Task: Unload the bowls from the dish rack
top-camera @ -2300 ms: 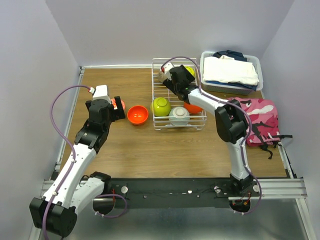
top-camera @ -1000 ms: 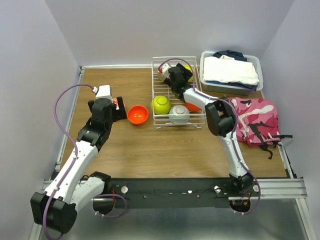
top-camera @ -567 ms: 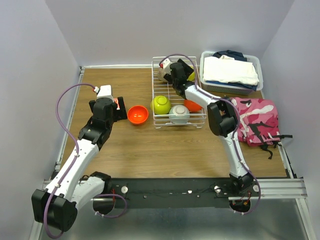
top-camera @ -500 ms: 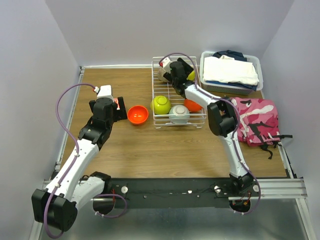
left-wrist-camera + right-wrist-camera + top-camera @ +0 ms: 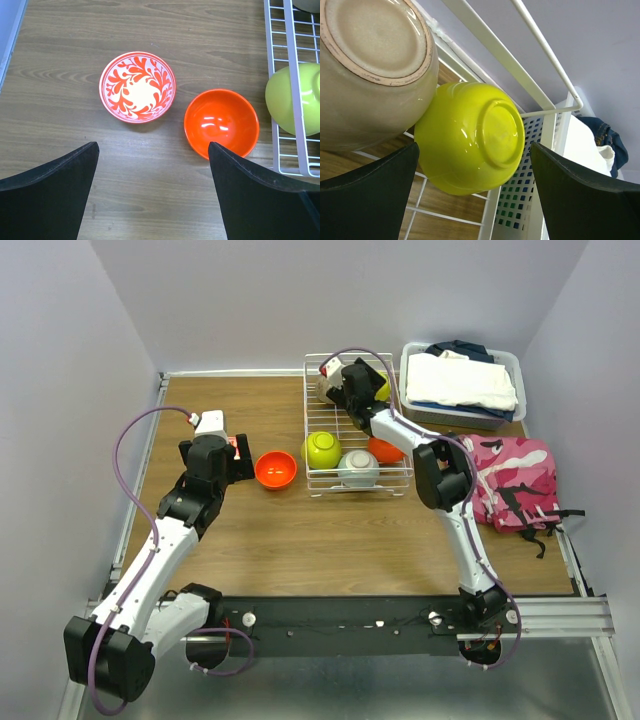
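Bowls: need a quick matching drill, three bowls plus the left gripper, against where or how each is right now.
1. patterned bowl
2. beige bowl
3. pale blue bowl
4. left gripper

A. far end of the dish rack, against the far lime bowl
B. open, empty, over the table
C. near end of the rack, beside the near lime bowl
D. on the table beside an orange bowl

Pairs: 1-D, 2-A, 3-C, 4-B

light: bright, even | shadows: soft | glare: orange bowl [image 5: 221, 122] | focus: sharp
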